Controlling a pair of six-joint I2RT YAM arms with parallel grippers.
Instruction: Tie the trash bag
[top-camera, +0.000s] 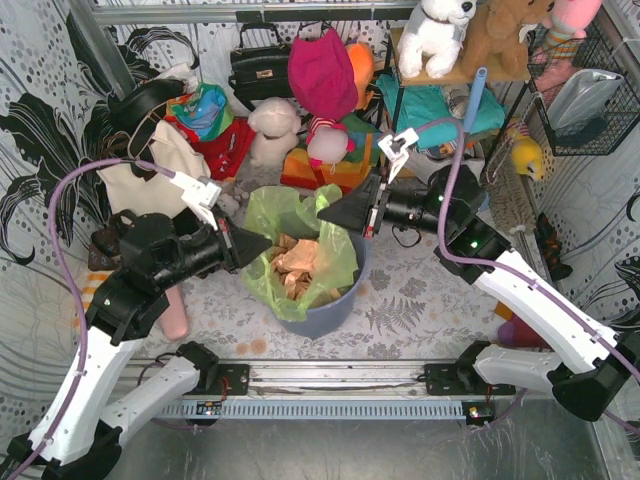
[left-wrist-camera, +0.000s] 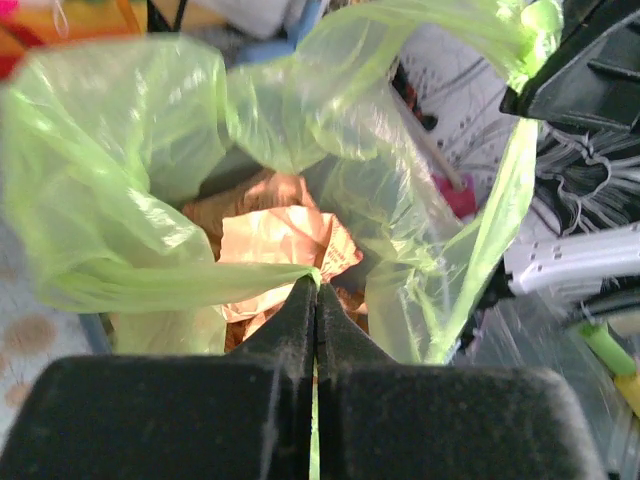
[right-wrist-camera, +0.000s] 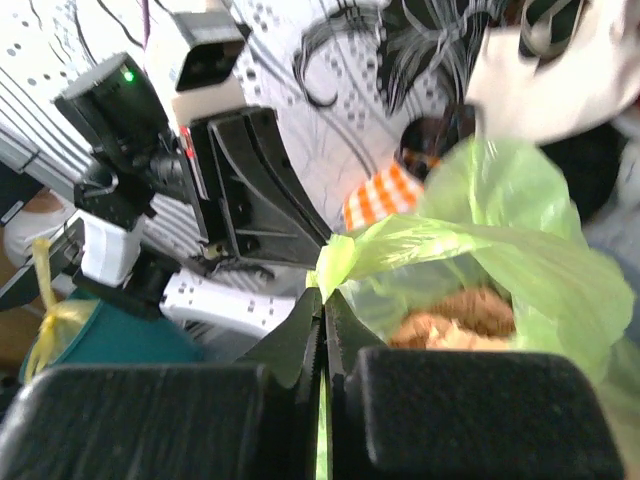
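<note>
The light-green translucent trash bag (top-camera: 300, 255) sits in a blue-grey round bin (top-camera: 335, 310) at the table's middle, with tan crumpled scraps (top-camera: 298, 265) showing inside. My left gripper (top-camera: 268, 245) is shut on the bag's left rim; in the left wrist view (left-wrist-camera: 317, 285) a stretched strip of green plastic (left-wrist-camera: 190, 285) runs from between its fingers. My right gripper (top-camera: 322, 212) is shut on the bag's far right rim; in the right wrist view (right-wrist-camera: 324, 292) a bunched green corner (right-wrist-camera: 340, 260) sticks out of its closed tips. The two grippers face each other over the bag's mouth.
A cream tote bag (top-camera: 150, 170) stands at the back left. Plush toys (top-camera: 325, 100), a black handbag (top-camera: 262, 65) and a shelf with more toys (top-camera: 470, 40) crowd the back. A wire basket (top-camera: 590, 90) hangs at the right. A pink object (top-camera: 176, 315) lies by the left arm.
</note>
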